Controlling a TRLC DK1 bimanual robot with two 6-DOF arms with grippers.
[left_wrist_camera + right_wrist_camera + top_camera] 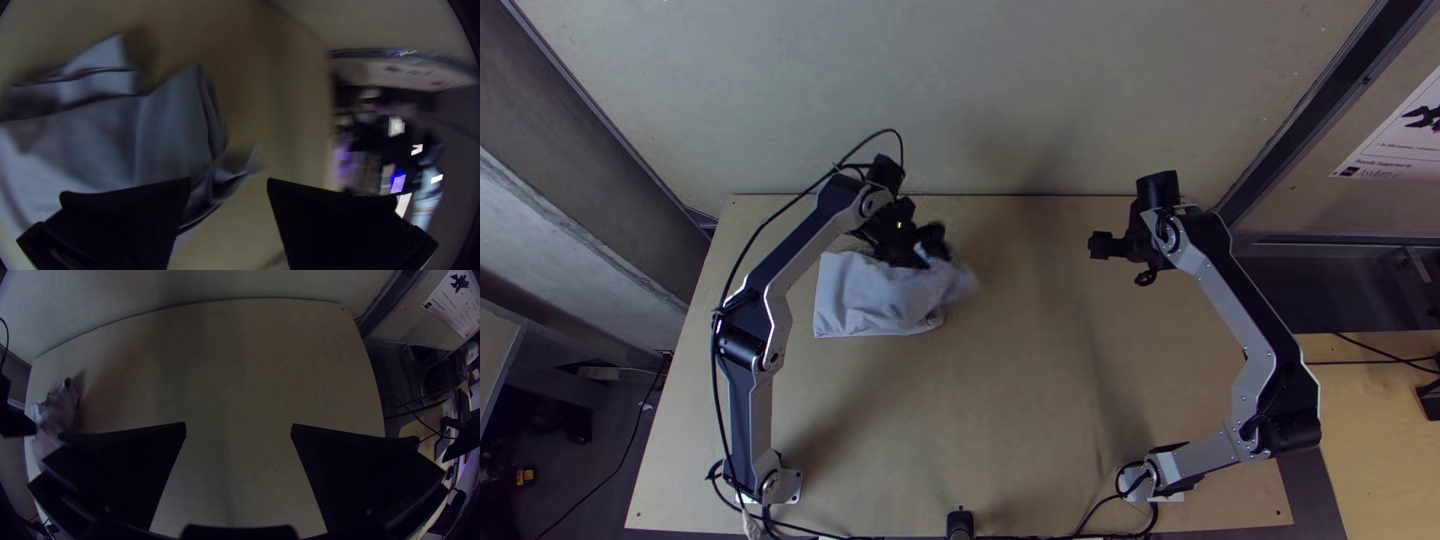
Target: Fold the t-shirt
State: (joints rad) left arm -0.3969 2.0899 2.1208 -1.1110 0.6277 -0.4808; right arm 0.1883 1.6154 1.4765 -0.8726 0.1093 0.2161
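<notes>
T-shirt: we see the T-shirt [865, 300] in the far left part of the bench [1020, 400], nearer the far edge than the near one, in uneven layers, its right end blurred.
Left gripper: we have the left gripper [921, 248] over the shirt's far right part, fingers wide apart, clamping nothing that we can make out.
Right gripper: we have the right gripper [1120, 262] over the bench's far right part, well apart from the shirt, fingers wide apart, nothing between them.
</notes>
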